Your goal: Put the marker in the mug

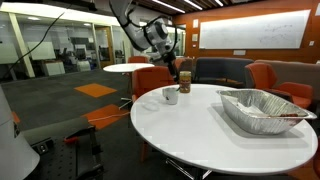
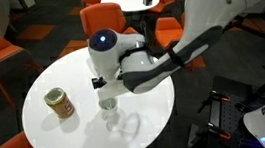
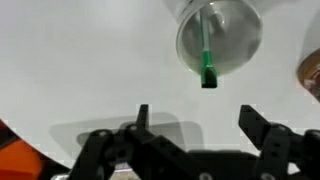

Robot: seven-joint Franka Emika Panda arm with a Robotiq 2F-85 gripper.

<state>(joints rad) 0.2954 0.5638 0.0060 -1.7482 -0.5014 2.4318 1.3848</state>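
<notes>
Looking down the wrist view, the gripper [image 3: 194, 112] is closest to the camera. Just past it is the green marker [image 3: 206, 45], and it's sitting in the white mug [image 3: 238, 40]. It leans against the near side, with its dark end poking a bit over the rim toward the claw. So I'd say the drop itself is basically done and the step in hand is just getting clear without undoing it.

How I'd do that well:
- Go straight up first and sideways later. That overhanging marker end is the nearest thing to the fingers, and a nudge there could lever the pen out or tip the small mug.
- Keep the jaws spread on the way out, since closing them low only brings metal closer to the rim.
- Mind the neighbours. In an exterior view a brownish can [image 2: 59, 103] stands near the mug on the round white table [image 1: 200, 135]. The foil tray [image 1: 245, 118] is well apart on the right side, so it shouldn't matter.

As for the claw itself, it's wide open. Both fingers show at the bottom of the wrist view with only bare tabletop between them. It's holding nothing, and as far as I can tell it isn't touching the mug or the marker, just hanging above and slightly to the near side of them.
</notes>
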